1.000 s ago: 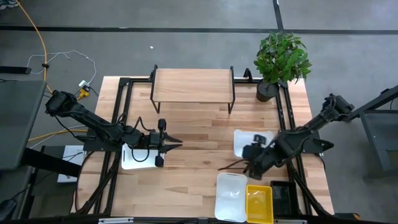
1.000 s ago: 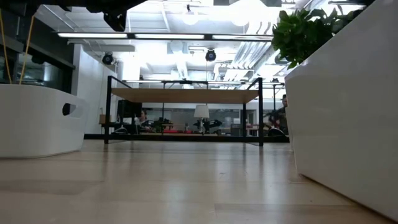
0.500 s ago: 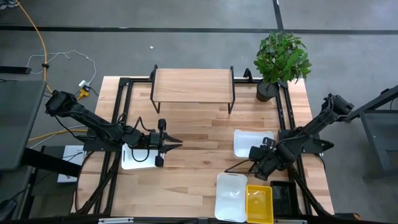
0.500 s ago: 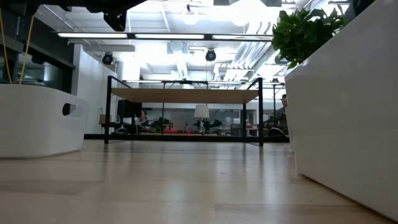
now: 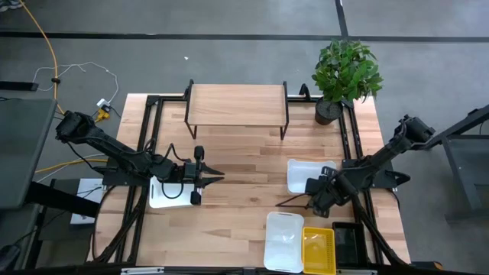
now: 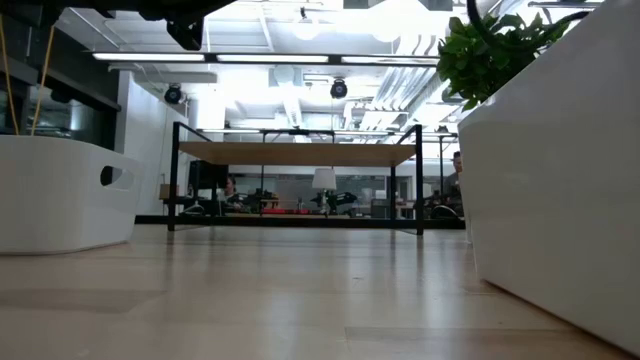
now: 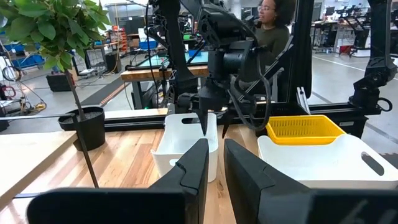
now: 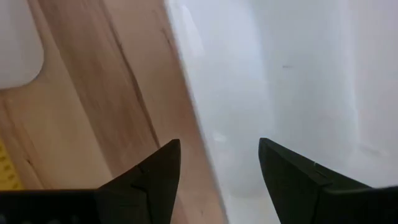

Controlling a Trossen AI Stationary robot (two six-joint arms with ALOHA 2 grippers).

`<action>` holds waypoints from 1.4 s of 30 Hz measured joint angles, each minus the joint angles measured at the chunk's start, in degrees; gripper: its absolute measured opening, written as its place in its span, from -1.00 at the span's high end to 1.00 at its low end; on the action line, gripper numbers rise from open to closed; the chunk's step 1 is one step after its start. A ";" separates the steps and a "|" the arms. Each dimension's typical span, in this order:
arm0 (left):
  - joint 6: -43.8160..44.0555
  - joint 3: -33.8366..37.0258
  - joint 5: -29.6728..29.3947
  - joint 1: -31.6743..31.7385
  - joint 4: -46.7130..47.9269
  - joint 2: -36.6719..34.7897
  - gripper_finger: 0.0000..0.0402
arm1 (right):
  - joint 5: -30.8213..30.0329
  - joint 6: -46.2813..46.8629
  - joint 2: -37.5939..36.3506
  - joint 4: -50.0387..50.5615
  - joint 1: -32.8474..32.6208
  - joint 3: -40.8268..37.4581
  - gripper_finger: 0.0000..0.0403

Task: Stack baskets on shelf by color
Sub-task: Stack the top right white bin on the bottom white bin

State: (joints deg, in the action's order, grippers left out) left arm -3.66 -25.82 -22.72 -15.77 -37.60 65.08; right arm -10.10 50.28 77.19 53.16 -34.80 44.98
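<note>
— While the left arm waits at the table's left side, where is its gripper [image 5: 216, 176]?

— Over bare wood, just past a white basket [image 5: 170, 194] that lies under the arm. In the left wrist view its fingers [image 7: 196, 163] stand close together with only a narrow slit between them, and they hold nothing.

— And the right gripper [image 5: 284, 203]?

— It is low over the table's right half, pointing almost straight down. From the right wrist view its fingers [image 8: 163, 167] are spread wide on either side of the rim of a second white basket [image 8: 298, 81], one finger over the wood and one over the basket's inside. Whether they touch the rim cannot be told.

— Where is that basket on the table?

— Right of centre [image 5: 299, 174], partly under the right arm. Nearer the front edge sit a third white basket [image 5: 284, 240] and a yellow basket [image 5: 318, 249], side by side and touching.

— What about the shelf [image 5: 236, 105]?

— At the back of the table, in the middle; its wooden top carries no baskets. A potted plant [image 5: 345, 70] stands at the back right corner, beside it.

— Anyone around?

— A person [image 7: 268, 28] shows beyond the table in the left wrist view.
</note>
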 joint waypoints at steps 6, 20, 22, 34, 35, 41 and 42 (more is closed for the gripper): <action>0.00 0.02 0.00 0.00 0.00 0.00 0.79 | 2.72 -0.61 0.00 -1.85 0.32 -2.29 -0.01; -1.51 0.02 0.00 0.00 -1.73 0.00 0.79 | 4.29 -6.64 0.00 -0.82 0.32 -2.14 0.94; -1.52 0.02 0.00 0.00 -1.71 0.00 0.79 | 2.96 -6.82 0.02 1.73 0.32 -0.78 0.91; -1.51 0.02 0.00 0.00 -1.70 0.00 0.79 | -12.11 -22.22 0.00 7.59 -0.92 18.13 1.00; -1.51 0.02 0.00 0.00 -1.70 0.00 0.79 | -13.69 -25.09 0.00 6.23 -1.37 19.39 1.00; -1.51 0.02 0.02 0.00 -1.64 0.00 0.79 | -16.46 -41.23 0.00 -3.29 -4.24 24.71 1.00; -1.51 0.02 0.00 0.00 -1.61 0.00 0.79 | -15.84 -43.71 0.00 -5.19 -4.64 25.23 1.00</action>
State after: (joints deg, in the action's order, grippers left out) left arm -5.17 -25.80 -22.72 -15.77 -39.21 65.08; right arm -25.94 6.57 77.19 47.97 -39.44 70.21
